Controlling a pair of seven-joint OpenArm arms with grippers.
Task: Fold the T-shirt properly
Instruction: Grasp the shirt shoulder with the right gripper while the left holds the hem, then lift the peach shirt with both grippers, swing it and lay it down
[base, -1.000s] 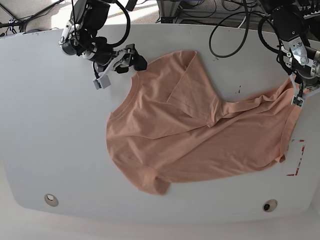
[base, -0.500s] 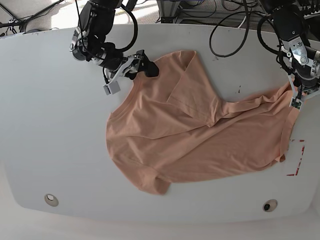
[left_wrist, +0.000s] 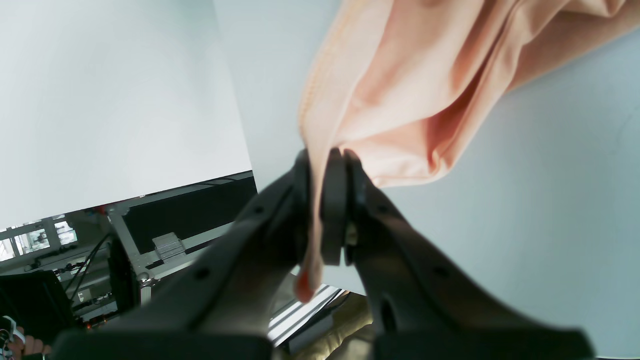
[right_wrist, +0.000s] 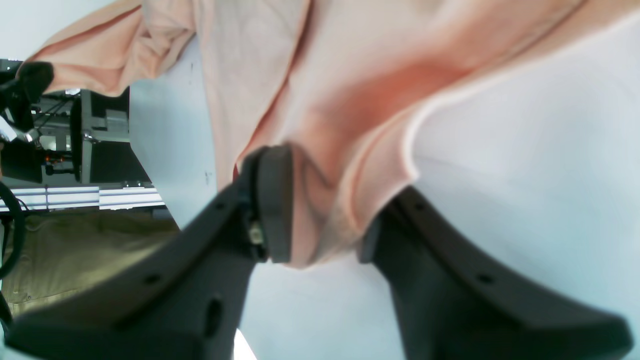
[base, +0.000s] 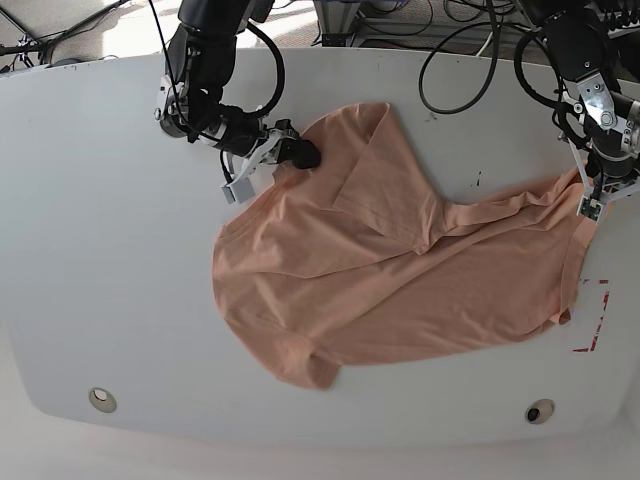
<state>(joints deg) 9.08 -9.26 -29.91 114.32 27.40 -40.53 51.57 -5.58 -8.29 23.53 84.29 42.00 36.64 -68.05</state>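
The salmon-peach T-shirt (base: 400, 270) lies crumpled and partly folded over on the white table (base: 100, 250); its face emblem does not show. My left gripper (base: 592, 200) is at the shirt's far right edge. In the left wrist view it (left_wrist: 325, 160) is shut on a pinch of the T-shirt (left_wrist: 410, 90) at the stitched hem. My right gripper (base: 305, 155) is at the shirt's upper left edge. In the right wrist view it (right_wrist: 332, 200) has its jaws apart with a fold of the T-shirt (right_wrist: 325, 75) between them.
Red tape marks (base: 597, 320) lie on the table at the right, just beyond the shirt. Two round holes (base: 102, 400) (base: 540, 411) sit near the front edge. Black cables (base: 450, 70) hang over the back edge.
My right gripper has moved right and down, from clear of the shirt to its upper left edge, with cloth now between the jaws. My left gripper holds the hem in nearly the same place.
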